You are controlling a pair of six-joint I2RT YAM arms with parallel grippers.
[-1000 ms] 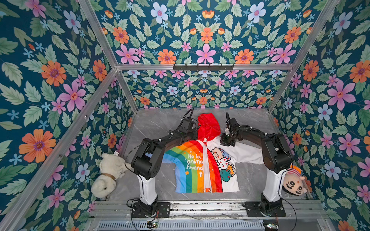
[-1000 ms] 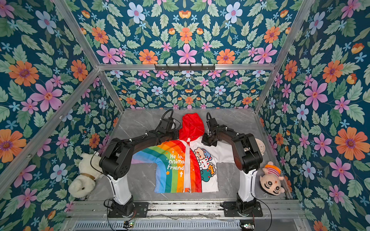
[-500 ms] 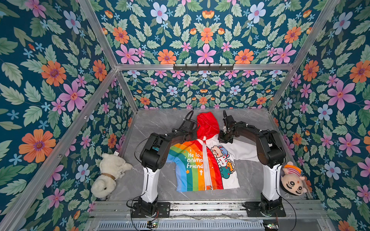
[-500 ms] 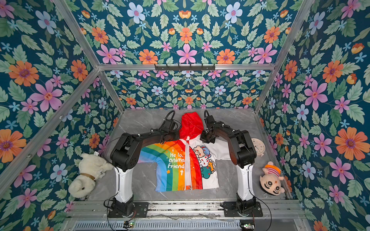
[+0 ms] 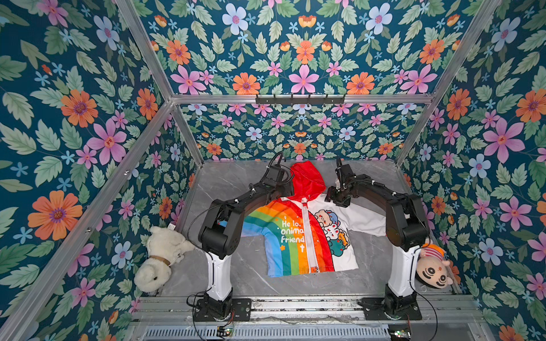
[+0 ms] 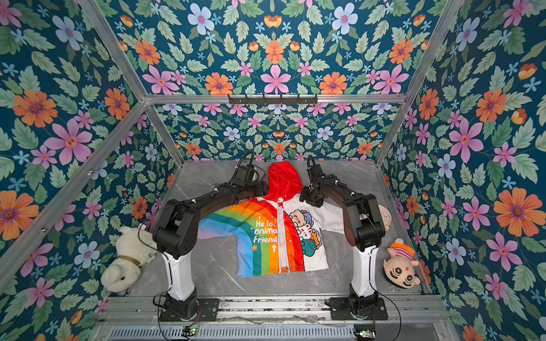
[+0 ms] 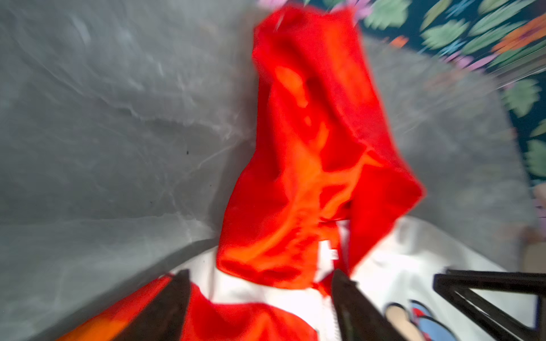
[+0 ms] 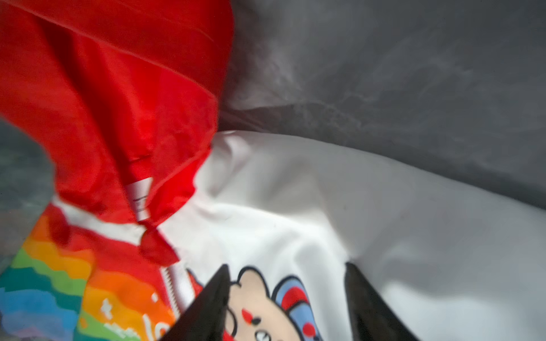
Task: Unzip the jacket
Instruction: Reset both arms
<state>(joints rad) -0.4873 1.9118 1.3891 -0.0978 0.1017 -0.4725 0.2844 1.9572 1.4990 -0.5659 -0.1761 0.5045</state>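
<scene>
Jacket [image 5: 298, 233] is found flat on the table [image 5: 236, 183], zipper [image 5: 307, 236] open. Both arms have been brought in to the collar [image 5: 303, 198]. Left gripper [image 7: 261, 274] and right gripper [image 8: 287, 265] are seen spread wide, empty. Unzipping done.

The jacket [image 5: 298, 233] on the table [image 5: 236, 183]
Its hood [image 5: 307, 180] lies between left gripper [image 7: 260, 271] and right gripper [image 8: 288, 265], its front under both.

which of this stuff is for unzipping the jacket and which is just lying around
For the job: jacket, zipper, left gripper, right gripper, both open.

Lying about: plush dog, doll.
</scene>
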